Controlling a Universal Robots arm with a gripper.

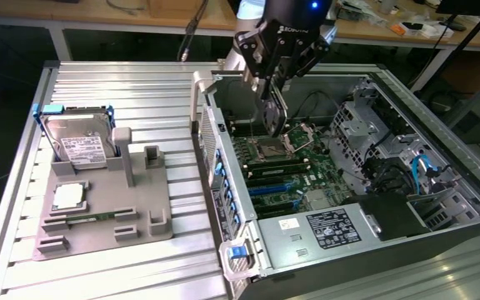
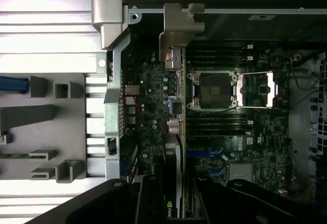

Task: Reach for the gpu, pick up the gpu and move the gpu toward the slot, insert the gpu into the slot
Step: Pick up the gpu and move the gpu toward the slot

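The gripper (image 1: 272,94) is pinching the gpu (image 1: 276,122) by its upper edge, hanging it edge-down over the motherboard (image 1: 307,159) – likely to line it up with the blue slot (image 1: 267,187) – not yet seated.

- Ribbed metal table (image 1: 123,81) below me.
- Grey fixture (image 1: 107,234) lies flat on it, exterior view's left.
- Open PC case (image 1: 215,150) just beside the fixture, exterior view's right.
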